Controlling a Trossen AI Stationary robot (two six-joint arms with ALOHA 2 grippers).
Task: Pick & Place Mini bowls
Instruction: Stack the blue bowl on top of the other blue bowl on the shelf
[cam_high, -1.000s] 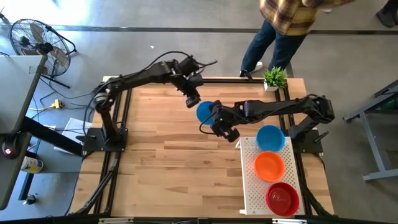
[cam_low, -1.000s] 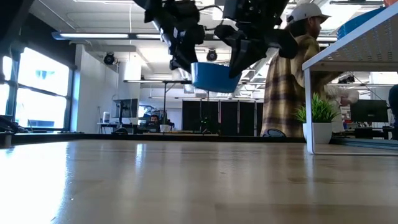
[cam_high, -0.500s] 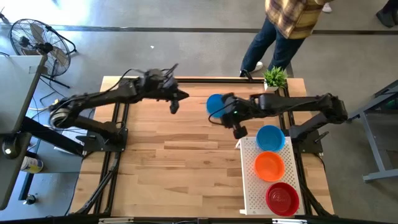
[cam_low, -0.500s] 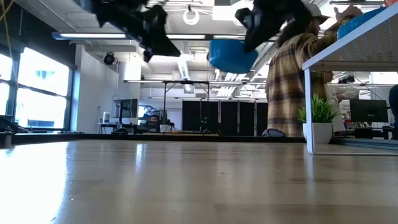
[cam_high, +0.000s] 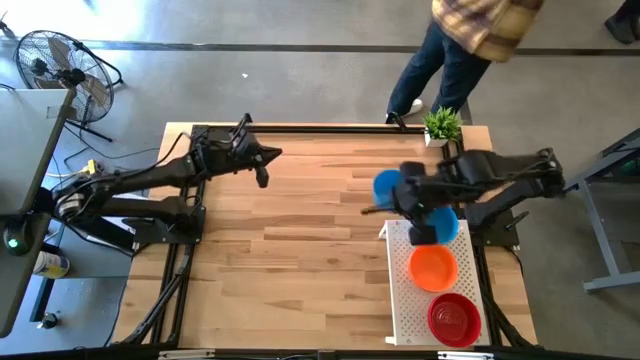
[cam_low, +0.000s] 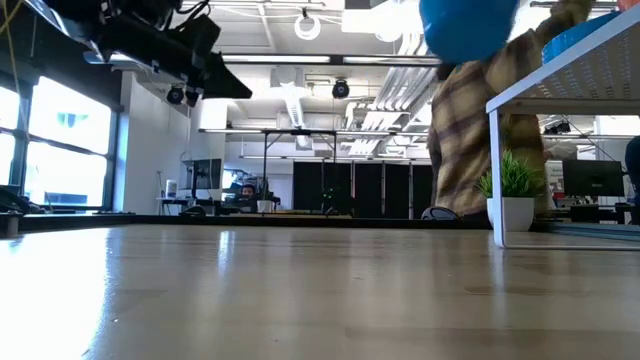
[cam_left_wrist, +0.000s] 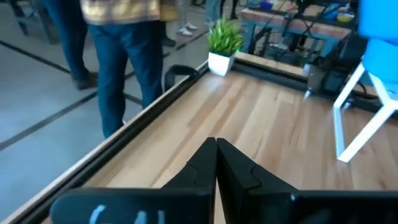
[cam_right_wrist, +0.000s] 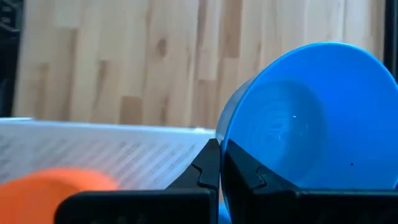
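A blue mini bowl (cam_high: 387, 185) hangs in the air beside the white perforated tray's (cam_high: 405, 300) far left corner, with my right gripper (cam_high: 408, 196) shut on it. In the low view this bowl (cam_low: 466, 26) is high above the table. The tray holds a blue bowl (cam_high: 446, 224), an orange bowl (cam_high: 433, 267) and a red bowl (cam_high: 455, 318), each resting on its base. My left gripper (cam_high: 262, 176) is shut and empty above the table's far left part, far from the bowls. My right gripper pinches the blue bowl's rim (cam_right_wrist: 221, 140) between its two fingers, one finger on the inner wall and one outside. The fingers slant down from above. The bowl is lifted clear and tilted somewhat, its hollow (cam_right_wrist: 292, 124) facing the wrist camera.
A small potted plant (cam_high: 441, 125) stands at the table's far right corner. A person in a plaid shirt (cam_high: 480, 25) stands beyond the far edge. Bare wood (cam_high: 300, 250) stretches between the arms. A fan (cam_high: 60, 65) stands on the floor at the far left.
My right gripper has risen and carried the blue bowl toward the table's right edge, close to the tray, and the bowl has tilted somewhat. My left gripper has drawn back from the bowl toward the table's left edge, levelled out and shut.
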